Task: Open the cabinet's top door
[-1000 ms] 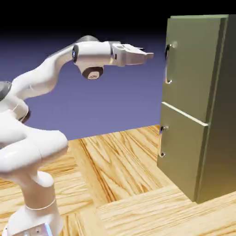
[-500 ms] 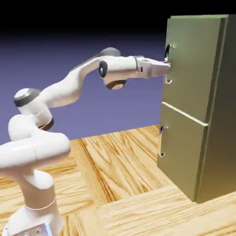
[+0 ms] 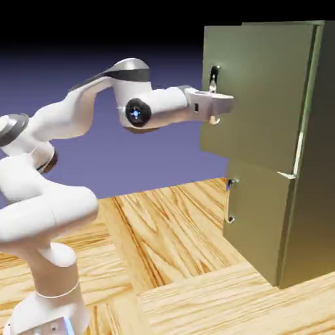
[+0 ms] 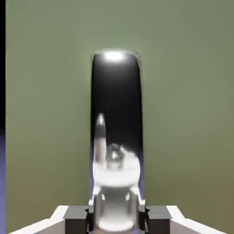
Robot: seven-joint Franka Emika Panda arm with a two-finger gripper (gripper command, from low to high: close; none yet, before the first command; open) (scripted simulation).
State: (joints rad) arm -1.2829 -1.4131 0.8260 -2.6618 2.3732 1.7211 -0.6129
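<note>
Jaws [image 3: 223, 105] clamped on the long silvery handle [image 3: 213, 80] of the top door [image 3: 262, 98], which stands partly open above the lower door [image 3: 258, 219]; pulling straight back instead of following the hinge's arc could twist the smooth bar and make the grip slip off

arm bent high, gripper [image 3: 224, 103] near level, fingers closed in
</note>
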